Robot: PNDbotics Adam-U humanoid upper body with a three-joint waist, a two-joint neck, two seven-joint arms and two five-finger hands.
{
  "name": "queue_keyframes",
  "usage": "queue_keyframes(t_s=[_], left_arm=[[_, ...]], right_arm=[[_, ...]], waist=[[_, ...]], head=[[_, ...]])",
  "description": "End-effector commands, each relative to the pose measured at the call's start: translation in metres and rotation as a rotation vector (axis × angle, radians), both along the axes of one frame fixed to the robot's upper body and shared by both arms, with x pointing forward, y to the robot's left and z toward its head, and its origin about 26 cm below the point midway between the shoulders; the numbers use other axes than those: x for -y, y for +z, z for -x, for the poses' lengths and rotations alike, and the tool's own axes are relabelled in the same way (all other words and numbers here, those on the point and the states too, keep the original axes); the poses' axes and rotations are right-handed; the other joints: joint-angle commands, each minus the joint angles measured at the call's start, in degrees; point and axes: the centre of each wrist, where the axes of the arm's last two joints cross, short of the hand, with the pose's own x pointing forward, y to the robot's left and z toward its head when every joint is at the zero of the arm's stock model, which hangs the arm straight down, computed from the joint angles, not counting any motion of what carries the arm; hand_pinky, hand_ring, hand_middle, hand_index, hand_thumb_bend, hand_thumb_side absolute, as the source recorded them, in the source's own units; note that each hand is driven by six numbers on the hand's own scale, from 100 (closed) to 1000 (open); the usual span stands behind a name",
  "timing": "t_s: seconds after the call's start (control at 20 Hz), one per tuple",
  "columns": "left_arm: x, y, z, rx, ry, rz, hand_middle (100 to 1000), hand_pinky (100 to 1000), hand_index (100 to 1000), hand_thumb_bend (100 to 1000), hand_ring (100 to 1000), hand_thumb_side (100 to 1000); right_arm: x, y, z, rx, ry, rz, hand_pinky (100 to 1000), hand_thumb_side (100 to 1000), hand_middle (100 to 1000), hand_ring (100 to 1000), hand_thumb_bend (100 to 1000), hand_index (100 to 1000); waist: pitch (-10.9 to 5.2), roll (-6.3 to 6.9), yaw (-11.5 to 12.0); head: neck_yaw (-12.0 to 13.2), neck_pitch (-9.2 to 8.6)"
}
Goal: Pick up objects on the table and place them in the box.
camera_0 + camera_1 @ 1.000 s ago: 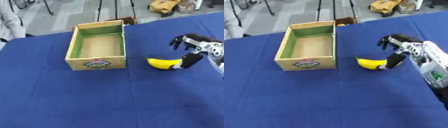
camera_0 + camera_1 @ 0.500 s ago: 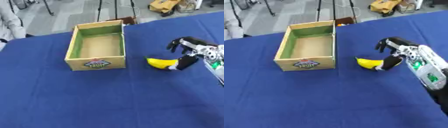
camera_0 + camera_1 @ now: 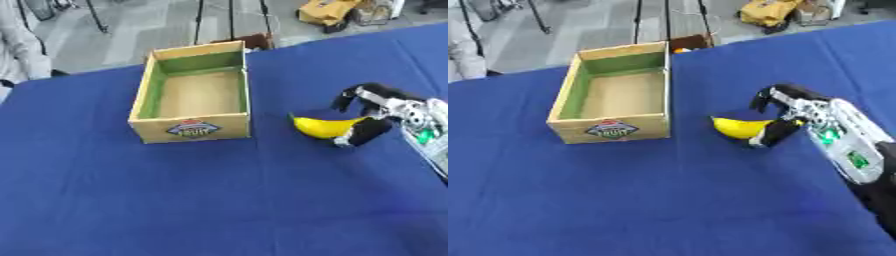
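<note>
Banana (image 3: 322, 126): lay on blue table (image 3: 219, 200), right of box (image 3: 192, 95).
Right hand (image 3: 785, 116): fingers open around banana's right end.

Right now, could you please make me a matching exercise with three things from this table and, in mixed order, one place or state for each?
Things:
1. box
2. banana
3. right hand

States:
a. lies on the blue cloth, right of the box
b. stands open, nothing visible inside
c. fingers open around the banana's right end

Pairs: 1-b, 2-a, 3-c
</note>
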Motion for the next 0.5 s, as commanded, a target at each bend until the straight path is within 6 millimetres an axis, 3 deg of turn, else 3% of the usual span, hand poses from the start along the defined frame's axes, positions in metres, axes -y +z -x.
queue_keyframes(t_s=[0.05, 0.5], left_arm=[[0.0002, 0.0074, 0.0017, 0.025, -0.007, -0.017, 666, 314, 741, 100, 637, 873], [0.0006, 0.0069, 0.0018, 0.023, -0.010, -0.016, 666, 313, 741, 100, 637, 872]], right_arm=[[0.0031, 0.0065, -0.0015, 0.014, 0.004, -0.003, 720, 169, 644, 989, 618, 763], [0.0029, 0.0013, -0.0050, 0.002, 0.012, -0.025, 716, 156, 620, 983, 590, 748]], waist=[[-0.68, -0.17, 0.10], [-0.69, -0.05, 0.17]], head=[[-0.15, -0.45], [-0.22, -0.53]])
